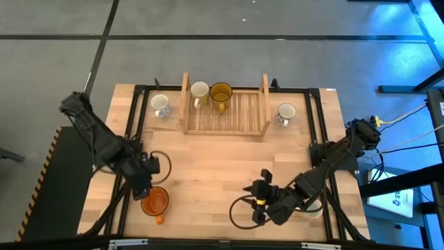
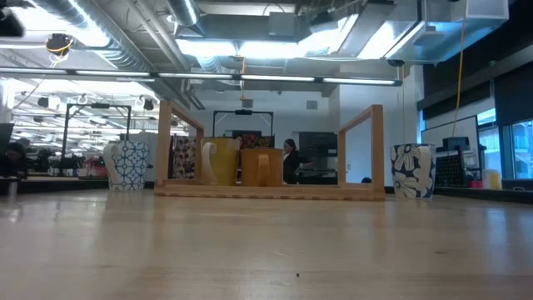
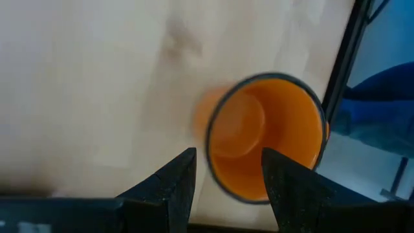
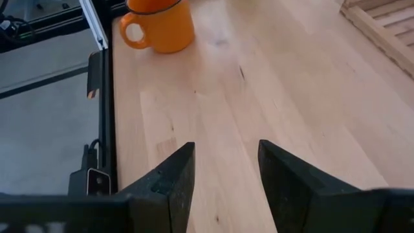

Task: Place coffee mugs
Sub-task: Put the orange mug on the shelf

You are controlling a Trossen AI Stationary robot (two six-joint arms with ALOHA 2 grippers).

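High view: the wooden table (image 1: 222, 156) carries a slatted wooden rack (image 1: 225, 111) at its far edge; a cream mug (image 1: 200, 90) and an amber-yellow mug (image 1: 221, 92) stand side by side on the rack's far left part; a patterned white mug (image 1: 160, 105) stands just left of the rack, another white mug (image 1: 286, 112) just right of it; the orange mug (image 1: 155, 201) sits near the front left corner, with the left gripper (image 1: 142, 186) right above its rim; the right gripper (image 1: 260, 201) is well above bare wood at front centre-right.

Low view: rack (image 2: 271, 190) seen side-on across the tabletop; cream mug (image 2: 218, 162) and amber-yellow mug (image 2: 262, 167) inside it; patterned mugs to either side (image 2: 127, 165) (image 2: 413, 171); a person (image 2: 291, 158) in the room behind.

Left wrist view: orange mug (image 3: 268, 136) seen from above, upright; fingers (image 3: 171, 184) parted, released, one either side of the near rim, not pressing it.

Right wrist view: fingers (image 4: 169, 178) apart, holding nothing, over bare table (image 4: 259, 116); orange mug (image 4: 160, 26) well beyond, handle towards the table edge.
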